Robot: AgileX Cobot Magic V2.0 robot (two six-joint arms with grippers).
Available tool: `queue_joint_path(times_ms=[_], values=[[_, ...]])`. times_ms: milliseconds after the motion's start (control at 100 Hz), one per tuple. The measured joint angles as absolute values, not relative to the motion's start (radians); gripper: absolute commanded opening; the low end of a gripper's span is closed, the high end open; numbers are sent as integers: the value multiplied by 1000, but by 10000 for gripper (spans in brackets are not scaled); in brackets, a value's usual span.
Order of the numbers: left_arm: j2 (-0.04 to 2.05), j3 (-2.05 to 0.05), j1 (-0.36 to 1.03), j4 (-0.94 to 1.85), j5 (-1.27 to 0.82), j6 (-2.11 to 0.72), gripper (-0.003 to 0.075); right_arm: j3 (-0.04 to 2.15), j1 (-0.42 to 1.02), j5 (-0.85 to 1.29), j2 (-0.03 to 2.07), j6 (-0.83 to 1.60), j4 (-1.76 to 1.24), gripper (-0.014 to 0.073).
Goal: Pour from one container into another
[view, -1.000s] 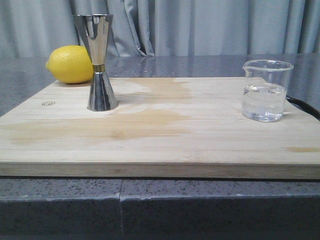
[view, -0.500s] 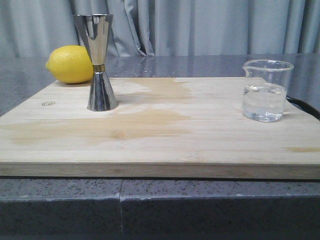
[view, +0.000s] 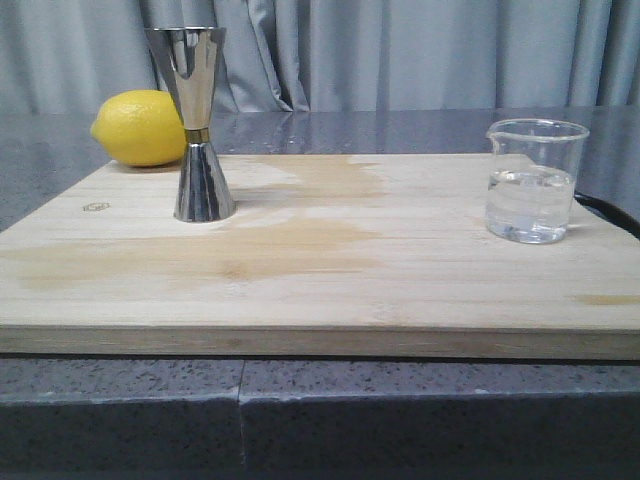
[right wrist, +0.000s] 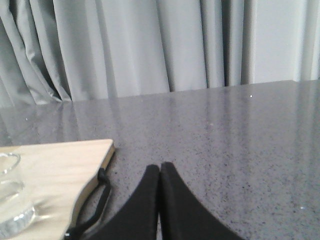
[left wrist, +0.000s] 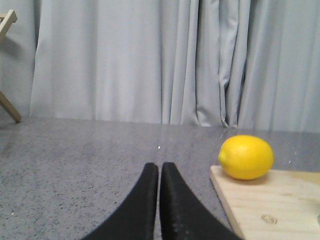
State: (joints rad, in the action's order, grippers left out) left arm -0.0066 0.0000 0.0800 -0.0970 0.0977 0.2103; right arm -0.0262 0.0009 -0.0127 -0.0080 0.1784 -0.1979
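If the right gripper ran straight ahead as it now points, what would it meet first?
Probably nothing close: the shut right gripper points over bare grey stone countertop toward the pale grey curtain; the clear glass beaker sits aside.

Almost nothing has changed across the front views. The lemon (view: 139, 128) sits a hair further left than before, and the beaker (view: 534, 180) a hair further right. This looks like slight camera shake.

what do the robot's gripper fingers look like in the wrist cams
Only the fingers show. The left gripper has two smooth matte black fingers, broad at the base and curving to narrow rounded tips. The right gripper looks the same. No markings, cables or arm links are visible.
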Motion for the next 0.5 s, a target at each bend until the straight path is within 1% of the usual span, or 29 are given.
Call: queue_joint_path(times_ms=[130, 260, 350, 500], values=[[-7, -44, 80, -77, 61, 257, -20, 4, 1, 13, -8, 178, -227, -64], [51, -191, 80, -70, -13, 269, -20, 119, 1, 80, -6, 178, -231, -64], [146, -311, 80, -70, -93, 270, -19, 224, 1, 135, 40, 178, -231, -64], [364, -528, 98, -41, -271, 252, -19, 397, 1, 269, 190, 178, -231, -64]])
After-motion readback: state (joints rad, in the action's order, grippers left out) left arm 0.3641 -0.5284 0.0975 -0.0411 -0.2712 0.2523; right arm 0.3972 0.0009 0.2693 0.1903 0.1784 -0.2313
